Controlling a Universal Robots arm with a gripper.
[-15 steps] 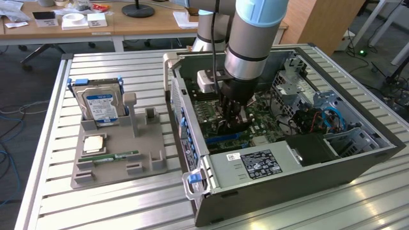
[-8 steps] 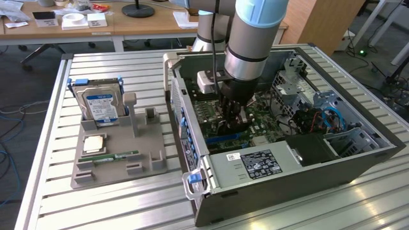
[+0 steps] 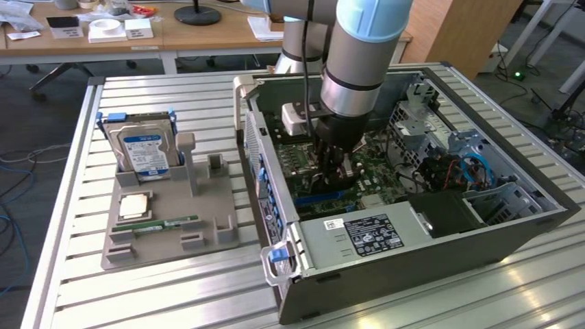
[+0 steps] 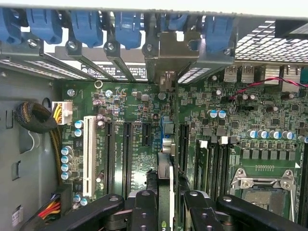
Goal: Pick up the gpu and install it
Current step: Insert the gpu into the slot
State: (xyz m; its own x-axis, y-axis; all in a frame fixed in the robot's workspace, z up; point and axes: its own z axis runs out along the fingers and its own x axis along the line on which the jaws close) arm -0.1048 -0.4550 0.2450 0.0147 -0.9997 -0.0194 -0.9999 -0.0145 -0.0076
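My gripper point(image 3: 333, 175) reaches down inside the open computer case point(image 3: 274, 185), over the green motherboard point(image 3: 384, 171). In the wrist view my gripper point(image 4: 166, 204) is shut on the gpu point(image 4: 165, 168), a thin dark card seen edge-on between the two black fingers point(image 4: 144, 209). The card runs from the fingers toward its silvery bracket point(image 4: 168, 53), which stands at the case's rear slot openings. The card hangs over the blue slot point(image 4: 166, 132) on the motherboard point(image 4: 240, 125); whether it touches the slot I cannot tell.
Black expansion slots point(image 4: 127, 149) and a white one point(image 4: 88, 154) lie beside the card. Blue latches point(image 4: 86, 24) line the rear wall. A CPU socket point(image 4: 262, 185) sits nearby. Outside the case, a grey holder point(image 3: 174, 226) carries a hard drive point(image 3: 142, 151), a chip and a memory stick.
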